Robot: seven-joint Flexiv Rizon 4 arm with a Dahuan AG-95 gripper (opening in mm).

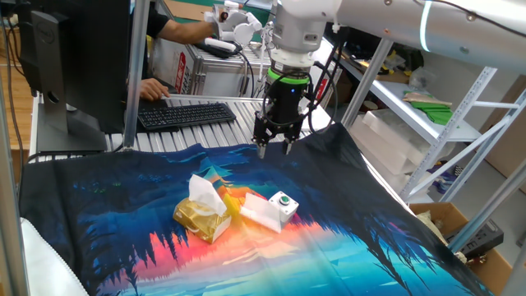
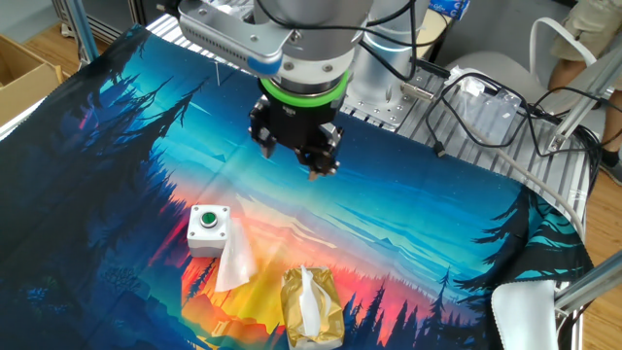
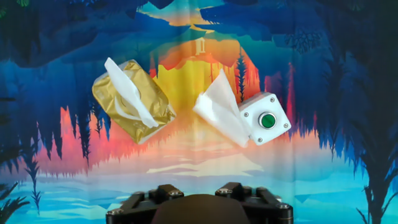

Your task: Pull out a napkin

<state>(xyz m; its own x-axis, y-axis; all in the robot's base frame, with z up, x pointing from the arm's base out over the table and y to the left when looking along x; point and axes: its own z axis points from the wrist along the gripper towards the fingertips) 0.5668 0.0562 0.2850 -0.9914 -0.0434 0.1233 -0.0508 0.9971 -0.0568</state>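
The gripper (image 1: 274, 148) hangs high above the painted cloth (image 1: 123, 205), pointing straight down, with nothing between its fingers; they stand a little apart as far as I can make out from either side camera. Down on the cloth one napkin (image 3: 222, 112) lies loose, a crumpled white sheet leaning against the small white box (image 3: 266, 119) with the green button, just beside the golden packet (image 3: 132, 102). A second sheet (image 3: 127, 93) pokes up out of the packet's slot.

The stuff looks featherlight and limp (it will fold wherever it is pinched, and likely tear if yanked sideways). I would judge the standing tuft at the slot the place to take hold of it, low near the opening and pulled straight up. The packet itself seems light and glossy, so it could lift or slide along with the sheet.
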